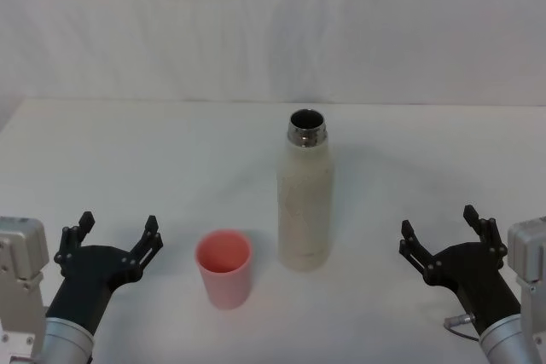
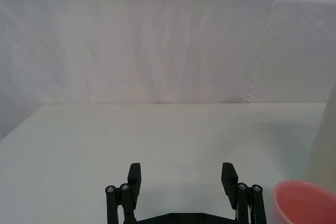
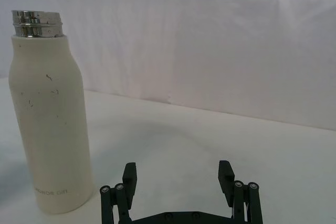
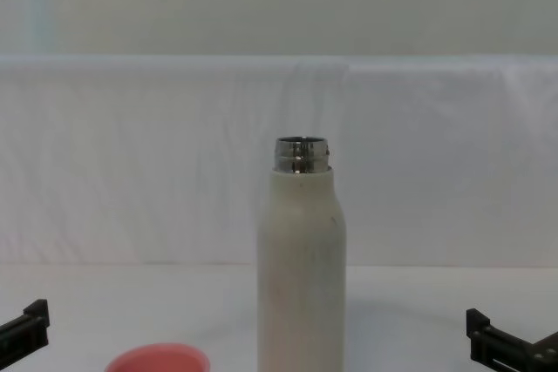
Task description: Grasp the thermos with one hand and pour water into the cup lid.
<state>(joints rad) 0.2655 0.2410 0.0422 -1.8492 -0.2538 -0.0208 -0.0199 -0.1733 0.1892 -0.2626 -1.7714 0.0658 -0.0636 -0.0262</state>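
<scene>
The tall cream-white matte thermos [image 1: 305, 202] with a shiny steel threaded neck is standing upright near the middle of the white table [image 1: 171, 151], its mouth uncapped and open to the head camera. In the right wrist view the same thermos [image 3: 50, 119] is showing faint scuffs and small grey lettering near its base. The small round salmon-pink cup lid [image 1: 224, 268] is sitting upright at about 8 o'clock from the thermos, just beside it and not touching, its opening facing up.

The left black 2-jaw gripper [image 1: 118, 236] is hovering at about 9 o'clock from the cup lid, near it, with its jaws spread apart and holding nothing. In its own wrist view the left gripper [image 2: 182, 178] is pointing across bare table, the pink rim [image 2: 304, 203] sitting off to one side.

The right black 2-jaw gripper [image 1: 438, 232] is waiting at about 4 o'clock from the thermos, well apart from it, jaws likewise spread and empty. In the chest view both fingertips are just poking in at the lower corners, flanking the thermos [image 4: 302, 267].
</scene>
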